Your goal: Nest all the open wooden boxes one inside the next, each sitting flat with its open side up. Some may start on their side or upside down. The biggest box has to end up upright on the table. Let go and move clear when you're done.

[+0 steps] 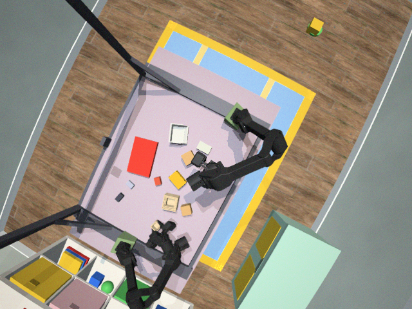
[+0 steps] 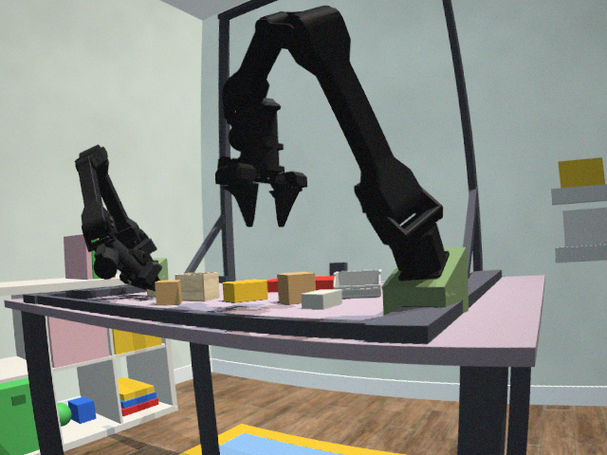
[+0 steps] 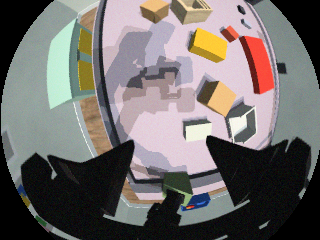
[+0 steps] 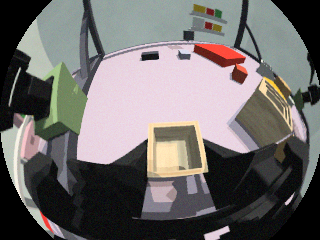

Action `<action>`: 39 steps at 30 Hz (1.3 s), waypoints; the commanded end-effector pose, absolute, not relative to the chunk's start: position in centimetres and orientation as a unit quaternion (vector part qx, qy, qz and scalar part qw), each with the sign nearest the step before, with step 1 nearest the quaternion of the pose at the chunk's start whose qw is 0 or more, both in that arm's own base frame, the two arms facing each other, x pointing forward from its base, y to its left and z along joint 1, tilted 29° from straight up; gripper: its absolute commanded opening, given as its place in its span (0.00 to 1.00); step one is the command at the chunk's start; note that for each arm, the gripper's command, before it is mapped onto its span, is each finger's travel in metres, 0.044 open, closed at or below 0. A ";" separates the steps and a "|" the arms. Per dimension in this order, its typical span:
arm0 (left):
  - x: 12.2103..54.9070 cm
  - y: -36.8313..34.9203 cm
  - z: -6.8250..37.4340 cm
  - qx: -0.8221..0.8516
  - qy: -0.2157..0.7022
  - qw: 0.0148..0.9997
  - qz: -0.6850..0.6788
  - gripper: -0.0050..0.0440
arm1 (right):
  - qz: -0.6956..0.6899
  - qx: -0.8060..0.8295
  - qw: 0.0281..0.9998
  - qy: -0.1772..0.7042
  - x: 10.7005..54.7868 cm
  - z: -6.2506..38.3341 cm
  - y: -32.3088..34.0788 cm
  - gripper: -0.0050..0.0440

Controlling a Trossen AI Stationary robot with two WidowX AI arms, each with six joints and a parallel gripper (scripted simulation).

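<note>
A nested set of light wooden boxes [image 1: 164, 203] [image 2: 198, 287] [image 3: 189, 14] [image 4: 261, 120] stands open side up, with several rims showing. A small wooden box [image 1: 154, 226] [image 4: 172, 150] is between the right gripper's fingertips, its open side facing the right wrist camera. My right gripper [image 1: 155, 227] [image 4: 172, 140] is low over the table, tilted, and shut on this small box, with both fingertips at its sides. Whether its base touches the table is hidden. My left gripper [image 1: 197, 170] [image 2: 265, 226] [image 3: 170, 142] is wide open and empty, high above the table.
Near the nested boxes are a tan block [image 1: 186, 210] and a yellow block [image 1: 177, 179]. Another tan block [image 1: 187, 158], a white block [image 1: 203, 147] and a white tray [image 1: 170, 134] lie farther off. A red slab [image 1: 142, 156] and small red cube [image 1: 158, 181] lie on the table.
</note>
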State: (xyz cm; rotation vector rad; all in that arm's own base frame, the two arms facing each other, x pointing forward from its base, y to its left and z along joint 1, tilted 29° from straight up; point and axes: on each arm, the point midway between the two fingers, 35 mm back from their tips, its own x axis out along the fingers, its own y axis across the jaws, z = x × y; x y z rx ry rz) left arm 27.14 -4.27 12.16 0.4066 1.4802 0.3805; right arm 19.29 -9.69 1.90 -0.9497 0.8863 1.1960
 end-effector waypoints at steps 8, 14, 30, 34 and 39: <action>27.3 -4.4 12.7 0.175 0.660 0.711 0.170 0.92 | 0.522 -0.420 0.636 0.383 19.6 2.2 -9.8 0.92; 27.3 -4.4 12.7 0.175 0.660 0.711 0.170 0.92 | 0.522 -0.420 0.636 0.383 19.6 2.2 -9.8 0.92; 27.3 -4.4 12.7 0.175 0.660 0.711 0.170 0.92 | 0.470 -0.478 0.584 0.458 19.3 3.6 -8.5 0.92; 27.3 -4.4 12.7 0.175 0.660 0.711 0.170 0.92 | 0.456 -0.492 0.568 0.478 19.3 4.0 -8.1 0.92; 27.3 -4.4 12.7 0.175 0.660 0.711 0.170 0.92 | 0.419 -0.522 0.539 0.512 19.2 4.9 -7.5 0.92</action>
